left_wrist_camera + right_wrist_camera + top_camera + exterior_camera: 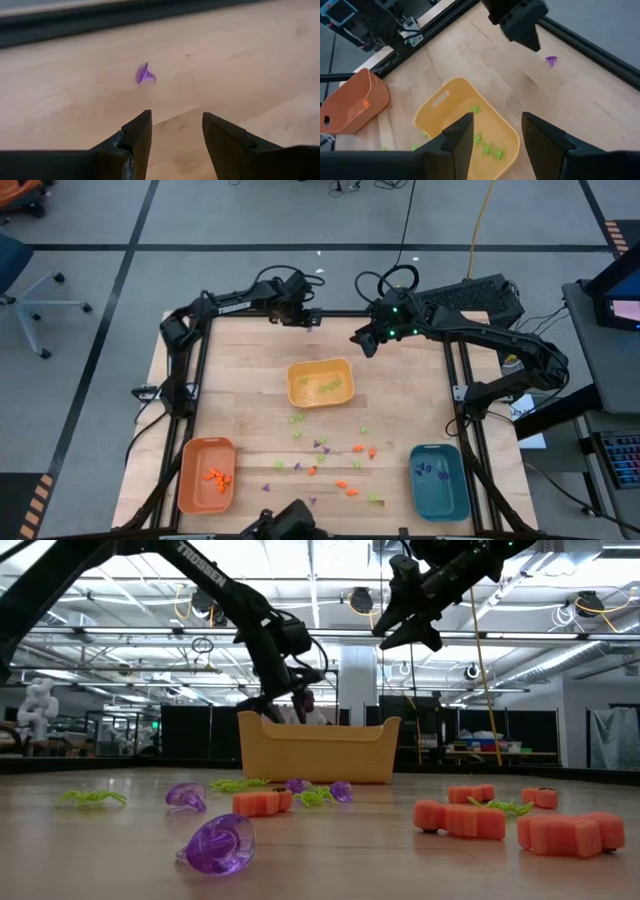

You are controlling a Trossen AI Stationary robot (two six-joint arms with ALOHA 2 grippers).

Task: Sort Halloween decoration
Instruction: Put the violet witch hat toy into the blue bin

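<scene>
The decoration pieces are tiny orange, light green and purple bits. Most lie scattered on the near half of the table (330,460). One purple piece (145,75) lies alone near the far edge, also in the right wrist view (551,61). My left gripper (175,117) hovers open just short of it, close to the far edge (308,318). My right gripper (497,120) is open and raised above the far right corner of the yellow tray (320,383), which holds green pieces (487,147). The orange tray (207,475) holds orange pieces; the teal tray (438,480) holds purple ones.
The black frame rail (330,312) runs along the far edge right behind my left gripper. In the low view, purple (218,843), orange (460,820) and green (92,798) pieces lie near the camera in front of the yellow tray (315,748). Bare wood lies between the yellow tray and the far rail.
</scene>
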